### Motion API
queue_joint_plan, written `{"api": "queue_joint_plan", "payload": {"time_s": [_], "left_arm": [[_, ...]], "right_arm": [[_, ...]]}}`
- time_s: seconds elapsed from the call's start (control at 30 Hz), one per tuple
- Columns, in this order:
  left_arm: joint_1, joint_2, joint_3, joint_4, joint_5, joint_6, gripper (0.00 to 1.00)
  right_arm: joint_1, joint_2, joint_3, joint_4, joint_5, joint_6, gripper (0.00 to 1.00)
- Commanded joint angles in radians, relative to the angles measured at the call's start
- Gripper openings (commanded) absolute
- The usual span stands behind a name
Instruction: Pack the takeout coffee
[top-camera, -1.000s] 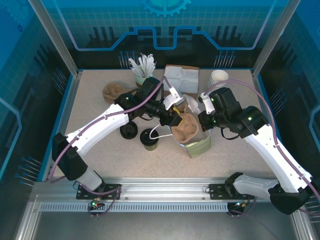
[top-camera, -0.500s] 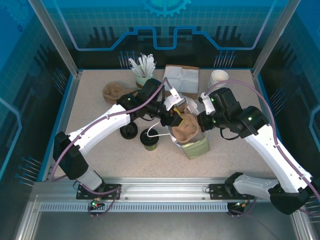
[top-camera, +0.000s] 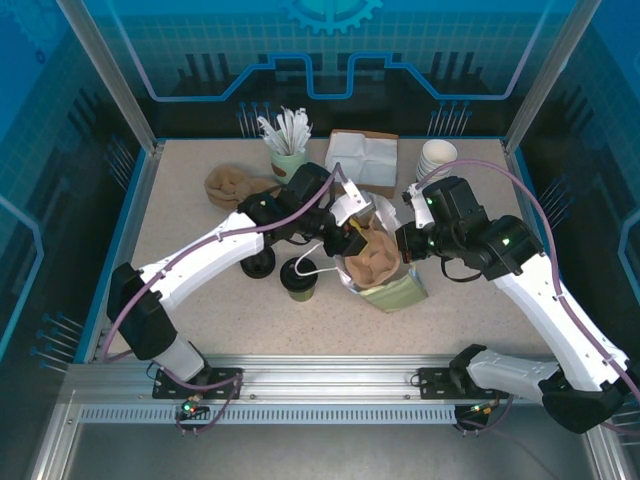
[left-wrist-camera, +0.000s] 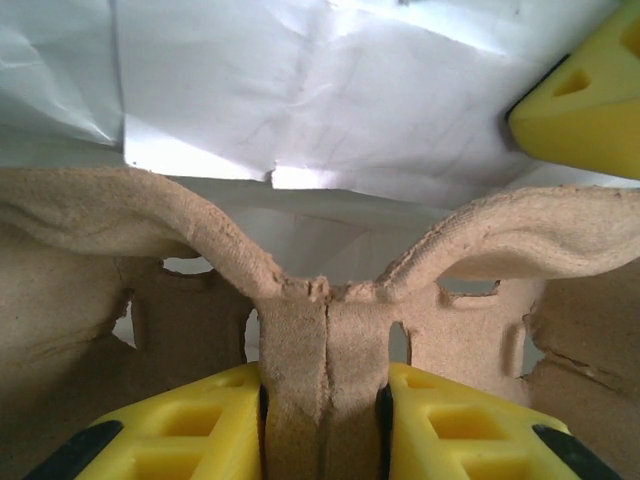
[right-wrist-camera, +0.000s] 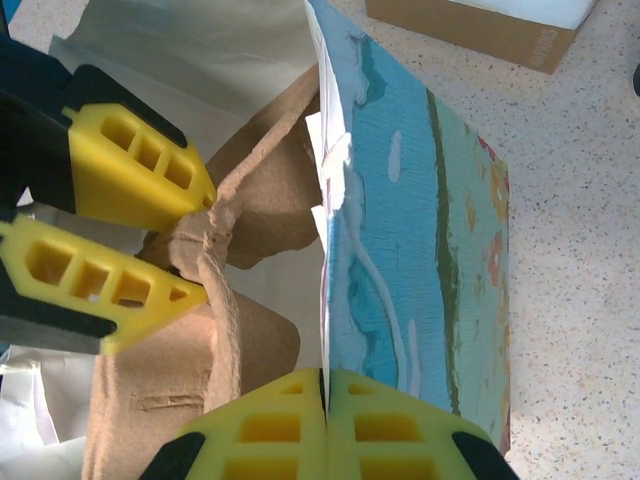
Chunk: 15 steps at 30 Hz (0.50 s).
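Nearest the arm bases, the takeout coffee (top-camera: 298, 284) stands upright on the table (top-camera: 200, 320) with its lid on. It's outside the bag (top-camera: 392, 292), just left of the bag's mouth; can't tell if they touch. The bag sits tilted mid-table, mouth facing up, white inside, blue-green print outside. 1 pulp carrier (top-camera: 372, 255) sits in the mouth. The left gripper (top-camera: 352, 232) comes in from the left and is clamped on the carrier's center ridge. In its wrist view both yellow fingers (left-wrist-camera: 200, 435) press against that ridge, with white bag lining behind. The right gripper (top-camera: 403, 245) comes in from the right with its 2 fingers (right-wrist-camera: 400, 430) fully together, pinching the bag's printed wall at the rim. The 2 grippers are near each other with the carrier between them. A loose black lid (top-camera: 258, 263) lies flat left of the coffee, slightly farther back. Far edge, left to right: second carrier (top-camera: 228, 183), green cup of white stirrers (top-camera: 287, 135), brown box of white napkins (top-camera: 363, 155), stack of white cups (top-camera: 437, 155).
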Motion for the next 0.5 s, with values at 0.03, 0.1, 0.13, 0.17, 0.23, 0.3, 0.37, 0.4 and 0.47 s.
{"api": "queue_joint_plan", "payload": {"time_s": [0.03,0.1,0.13,0.17,0.23,0.3,0.37,0.4,0.47], "left_arm": [[-0.031,0.025,0.041,-0.035,-0.075,0.038,0.32],[-0.041,0.033,0.054,-0.053,-0.09,0.044,0.32],[-0.046,0.035,0.06,-0.057,-0.096,0.045,0.32],[-0.047,0.036,0.064,-0.065,-0.103,0.047,0.32],[-0.057,0.038,0.076,-0.083,-0.133,0.057,0.32],[-0.064,0.041,0.09,-0.107,-0.161,0.069,0.31],[-0.068,0.041,0.101,-0.127,-0.178,0.08,0.32],[-0.07,0.04,0.106,-0.136,-0.189,0.084,0.32],[-0.074,0.04,0.119,-0.162,-0.207,0.1,0.32]], "right_arm": [[0.021,-0.01,-0.015,0.035,-0.025,0.048,0.0],[0.024,-0.008,-0.017,0.039,-0.028,0.057,0.0],[0.026,-0.006,-0.019,0.04,-0.028,0.061,0.0],[0.027,-0.004,-0.019,0.04,-0.029,0.066,0.0],[0.031,-0.001,-0.019,0.038,-0.029,0.073,0.0],[0.033,0.001,-0.019,0.039,-0.03,0.077,0.0],[0.035,0.001,-0.02,0.038,-0.027,0.079,0.0],[0.037,0.001,-0.019,0.037,-0.026,0.079,0.0],[0.037,0.003,-0.019,0.038,-0.027,0.078,0.0]]}}
